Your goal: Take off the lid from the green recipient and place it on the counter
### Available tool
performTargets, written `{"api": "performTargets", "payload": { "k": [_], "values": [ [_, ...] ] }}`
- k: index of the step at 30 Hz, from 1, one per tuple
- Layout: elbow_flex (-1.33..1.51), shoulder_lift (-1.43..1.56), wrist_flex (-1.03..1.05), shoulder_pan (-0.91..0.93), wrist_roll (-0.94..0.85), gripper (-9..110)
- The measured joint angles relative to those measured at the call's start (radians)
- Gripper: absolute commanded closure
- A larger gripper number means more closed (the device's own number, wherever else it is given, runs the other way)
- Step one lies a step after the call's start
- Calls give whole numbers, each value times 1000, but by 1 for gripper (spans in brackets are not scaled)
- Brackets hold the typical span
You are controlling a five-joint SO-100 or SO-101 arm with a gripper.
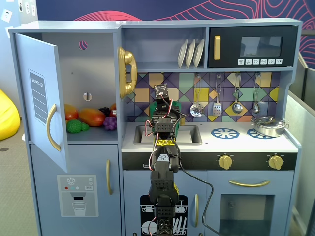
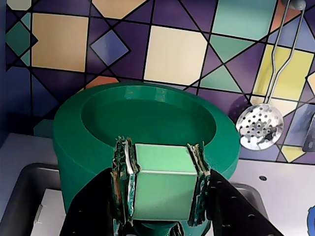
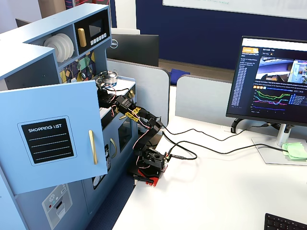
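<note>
In the wrist view my gripper [image 2: 161, 147] is shut on the light green block handle of the lid [image 2: 162, 191]. The lid's disc is mostly hidden under the fingers; a dark green bit shows below the handle. Just behind it stands the green recipient [image 2: 74, 157], its round mouth showing a hollow inside. It stands at the back of the white counter [image 2: 280, 191], by the sink [image 2: 24, 196]. In a fixed view, green of the recipient [image 1: 157, 106] shows behind my wrist, above the sink [image 1: 192, 133]. In the side fixed view the arm [image 3: 129, 108] reaches into the kitchen and the fridge door hides the gripper.
A steel pot [image 1: 268, 126] sits on the right burner print, with the left burner print [image 1: 225, 132] bare. A skimmer [image 2: 259, 127] and other utensils hang on the tiled back wall. The fridge door [image 1: 42, 98] stands open at the left, with toy food inside.
</note>
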Motion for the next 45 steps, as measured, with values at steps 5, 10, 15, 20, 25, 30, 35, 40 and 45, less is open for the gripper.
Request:
{"api": "performTargets", "payload": {
  "k": [5,10,15,20,25,30,35,40,45],
  "values": [
    [-20,-2,-8,0,0,101],
    [-101,-2,12,2,0,101],
    [-115,-2,21,95,14,101],
    [-115,-2,52,302,52,101],
    [-74,9,48,477,66,101],
    [140,18,-124,535,66,101],
    [394,12,-380,543,66,101],
    [506,-44,-526,541,57,101],
    [515,-81,-572,541,51,101]
  ]
}}
